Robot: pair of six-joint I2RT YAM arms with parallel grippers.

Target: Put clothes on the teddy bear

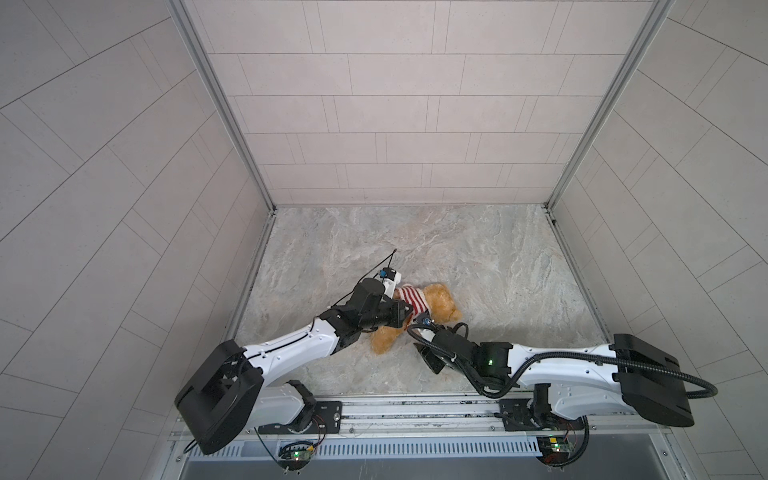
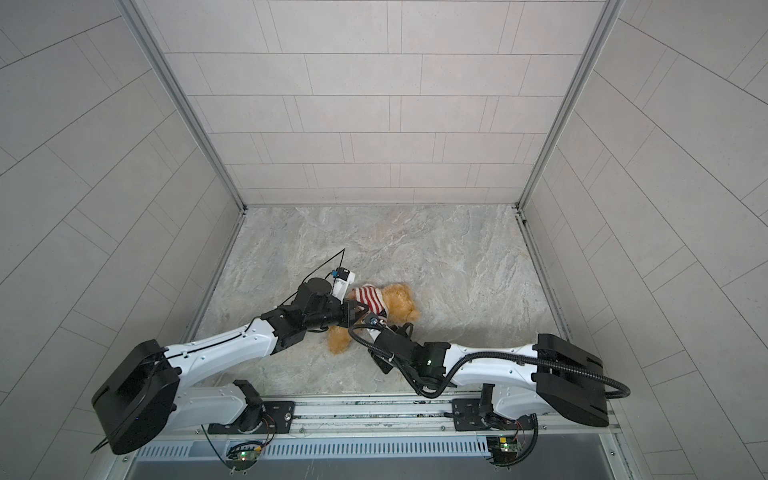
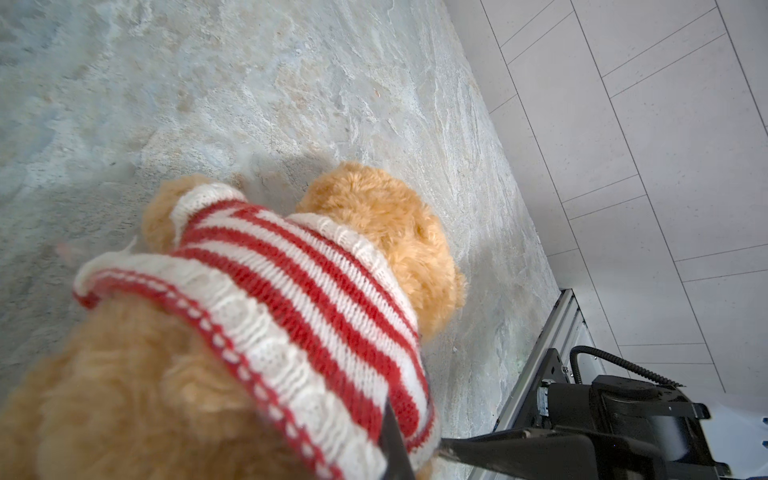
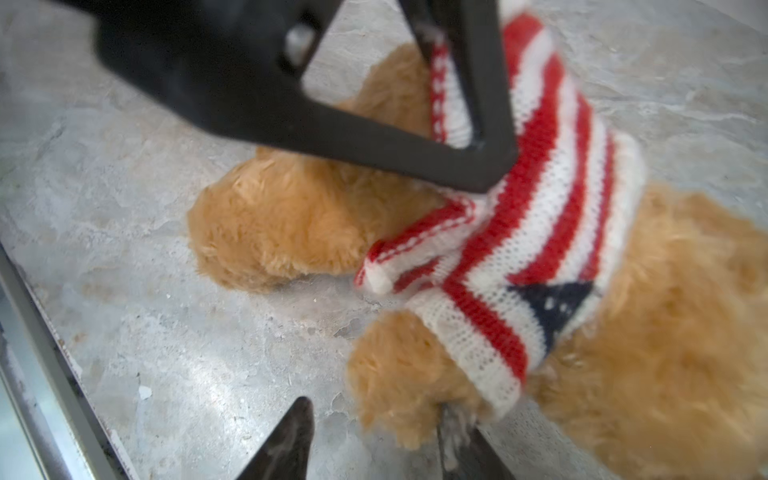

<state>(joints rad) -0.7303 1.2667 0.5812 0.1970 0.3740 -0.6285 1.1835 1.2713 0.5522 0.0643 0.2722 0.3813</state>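
1. Left gripper (image 1: 403,311) is reaching in from the left side in both top views, and its jaws are clenching tight on the lower hem of the sweater (image 4: 540,232). The right wrist view is showing the red-edged knit pinched between the two black fingers (image 4: 488,104)
2. Striped in red and white, with a small navy patch (image 4: 552,303), the sweater is covering the torso only, and its hem is riding above the furry lower body
3. Golden-brown teddy bear (image 1: 440,305) is lying on the marbled table (image 1: 478,249), a little left of centre and in the nearer half. Its head is pointing right, and one leg (image 1: 382,340) is sticking out toward the robot's side, just beneath the left arm's wrist
4. Both of the bear's arms are poking out of the sleeves: one paw (image 3: 160,212) is showing in the left wrist view and the other paw (image 4: 399,374) in the right wrist view
5. Right gripper (image 4: 374,407) is hanging low over the table, just beside the bear. Its jaws are standing apart with bare stone showing between them, grasping nothing, while one fingertip (image 4: 451,424) is pressing into the fur of the nearer paw. In both top views its fingers are hiding under its own wrist
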